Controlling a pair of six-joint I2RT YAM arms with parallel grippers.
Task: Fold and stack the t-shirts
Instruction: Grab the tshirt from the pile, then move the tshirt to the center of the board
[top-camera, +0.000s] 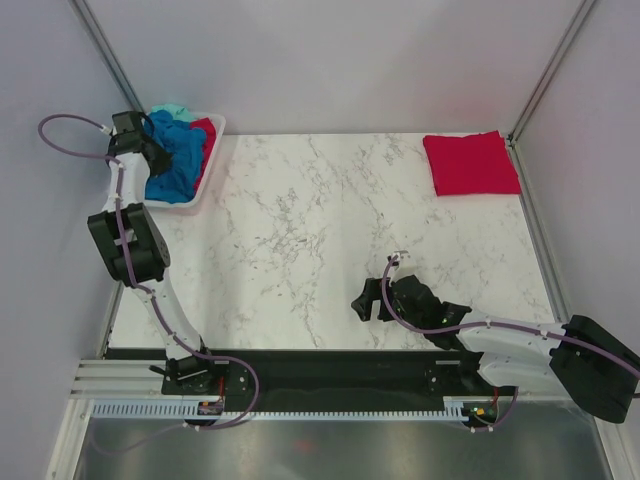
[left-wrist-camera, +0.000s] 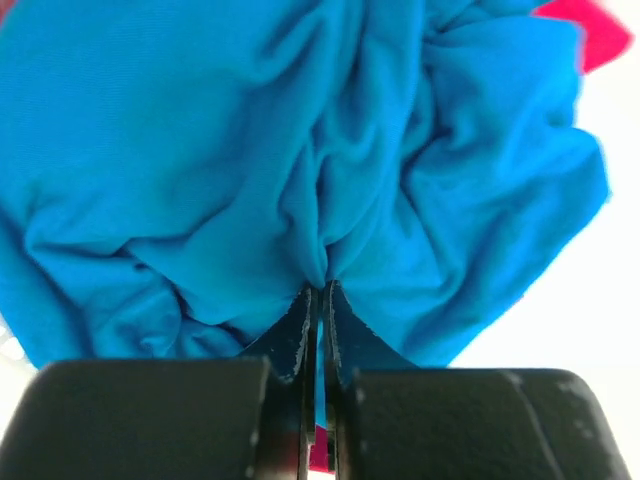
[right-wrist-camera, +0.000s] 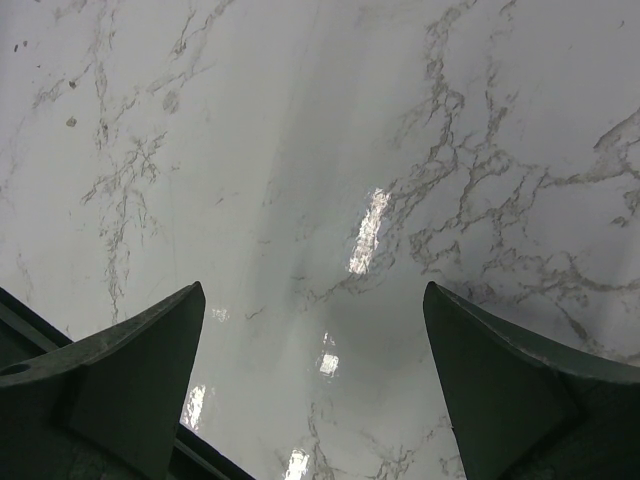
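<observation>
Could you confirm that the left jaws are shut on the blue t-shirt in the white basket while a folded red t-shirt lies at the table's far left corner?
Not quite: the folded red t-shirt lies at the far right corner of the table, as the top external view shows. The rest stands.

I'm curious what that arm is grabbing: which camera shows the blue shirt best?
The left wrist view: the blue shirt fills it, folds clear, pinched by the shut left gripper. The top view shows it small, bunched in the white basket, partly behind the arm. The right wrist view shows none of it, just marble table.
</observation>
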